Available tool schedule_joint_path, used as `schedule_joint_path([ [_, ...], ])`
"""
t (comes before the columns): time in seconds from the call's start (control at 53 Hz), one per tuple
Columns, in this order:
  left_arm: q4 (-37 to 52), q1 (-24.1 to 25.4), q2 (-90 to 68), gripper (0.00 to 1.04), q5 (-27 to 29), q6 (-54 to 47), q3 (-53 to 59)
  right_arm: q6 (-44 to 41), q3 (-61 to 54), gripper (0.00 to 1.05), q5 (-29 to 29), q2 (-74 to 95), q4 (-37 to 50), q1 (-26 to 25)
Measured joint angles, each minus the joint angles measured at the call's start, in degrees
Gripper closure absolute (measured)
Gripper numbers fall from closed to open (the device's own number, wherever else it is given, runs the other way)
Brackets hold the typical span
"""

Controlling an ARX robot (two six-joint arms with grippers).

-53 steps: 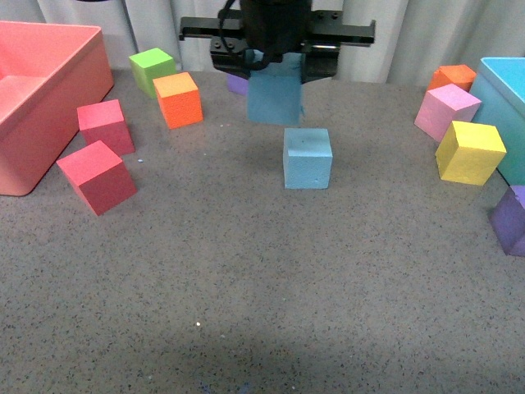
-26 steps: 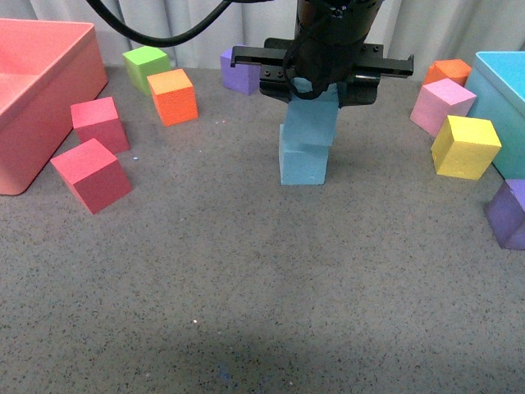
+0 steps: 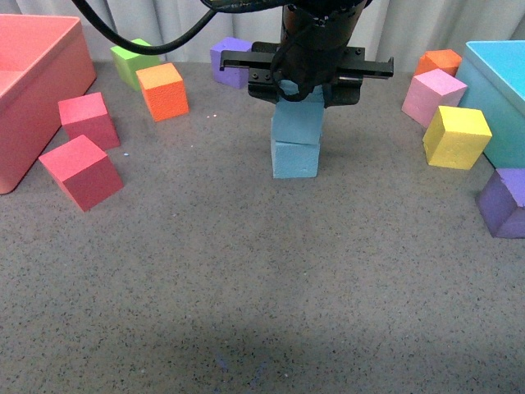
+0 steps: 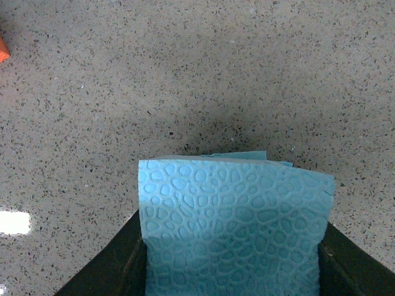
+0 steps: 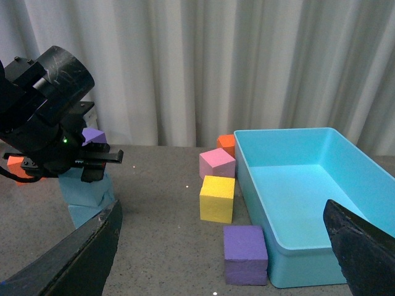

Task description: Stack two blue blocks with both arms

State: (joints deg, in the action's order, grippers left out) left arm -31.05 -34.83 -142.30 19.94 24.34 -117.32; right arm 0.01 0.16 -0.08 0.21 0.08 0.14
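Note:
In the front view one blue block (image 3: 294,158) rests on the grey table. The second blue block (image 3: 298,123) sits on top of it, turned slightly askew. My left gripper (image 3: 300,100) comes down from above and is shut on that upper block. In the left wrist view the textured blue block (image 4: 233,228) fills the space between the black jaws. My right gripper (image 5: 222,246) is open and holds nothing. It is off to the right, near the turquoise bin (image 5: 296,185), and it sees the blue stack (image 5: 83,200) at the left of its view. The right arm does not show in the front view.
A red bin (image 3: 33,90) stands at the left with two red cubes (image 3: 80,171) beside it. Orange (image 3: 162,90), green (image 3: 131,61) and purple (image 3: 231,61) cubes lie behind the stack. Pink (image 3: 433,97), yellow (image 3: 456,136) and purple (image 3: 502,202) cubes sit by the turquoise bin (image 3: 500,82).
My left gripper has carried its blue block right and down, from hanging above the table onto the other blue block. The whole view has drifted slightly.

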Motion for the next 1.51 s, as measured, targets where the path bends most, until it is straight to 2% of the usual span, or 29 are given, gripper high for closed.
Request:
schedule_joint_path([
  [0.113, 0.0, 0.0, 0.0, 0.57, -0.4, 0.0, 0.0, 0.0, 0.0, 0.1, 0.0, 0.0, 0.0, 0.0],
  [0.151, 0.0, 0.0, 0.0, 0.54, -0.7, 0.3, 0.0, 0.0, 0.0, 0.1, 0.0, 0.0, 0.0, 0.0],
  [0.491, 1.5, 0.2, 1.2, 0.06, -2.2, 0.9, 1.6, 0.0, 0.0, 0.1, 0.0, 0.0, 0.0, 0.0],
  [0.811, 7.3, 1.7, 9.2, 0.07, -1.9, 2.0, 10.6, 0.0, 0.0, 0.1, 0.0, 0.0, 0.0, 0.0],
  [0.83, 10.1, 1.7, 10.1, 0.08, -0.3, 1.0, 12.0, 0.0, 0.0, 0.1, 0.0, 0.0, 0.0, 0.0],
  [0.849, 18.9, 2.1, 12.0, 0.13, 3.6, -2.2, 16.7, 0.0, 0.0, 0.1, 0.0, 0.0, 0.0, 0.0],
  [0.887, 31.2, 2.7, 14.9, 0.21, 7.4, -6.5, 24.1, 0.0, 0.0, 0.1, 0.0, 0.0, 0.0, 0.0],
  [0.906, 40.1, 3.3, 17.3, 0.26, 8.5, -10.8, 30.3, 0.0, 0.0, 0.1, 0.0, 0.0, 0.0, 0.0],
  [1.0, 72.7, 7.0, 25.6, 0.46, 6.3, -19.0, 51.7, 0.0, 0.0, 0.1, 0.1, 0.0, 0.0, 0.0],
  [1.075, 89.7, 10.3, 32.1, 0.62, 4.0, -21.7, 64.9, 0.0, 0.0, 0.1, 0.1, 0.0, 0.0, 0.0],
  [1.113, 94.2, 12.1, 35.5, 0.71, 2.8, -22.4, 70.9, 0.0, 0.0, 0.1, 0.0, 0.0, 0.0, 0.0],
  [1.189, 96.4, 14.1, 39.1, 0.81, 1.1, -22.8, 77.4, 0.0, 0.0, 0.1, 0.0, 0.0, 0.0, 0.0],
  [1.283, 97.8, 16.9, 44.4, 1.01, -2.2, -23.1, 87.0, 0.0, 0.0, 0.1, 0.0, 0.0, 0.0, 0.0],
  [1.509, 97.9, 22.8, 58.7, 1.01, -8.3, -23.8, 101.0, 0.0, 0.0, 0.1, 0.0, 0.0, 0.0, 0.0],
])
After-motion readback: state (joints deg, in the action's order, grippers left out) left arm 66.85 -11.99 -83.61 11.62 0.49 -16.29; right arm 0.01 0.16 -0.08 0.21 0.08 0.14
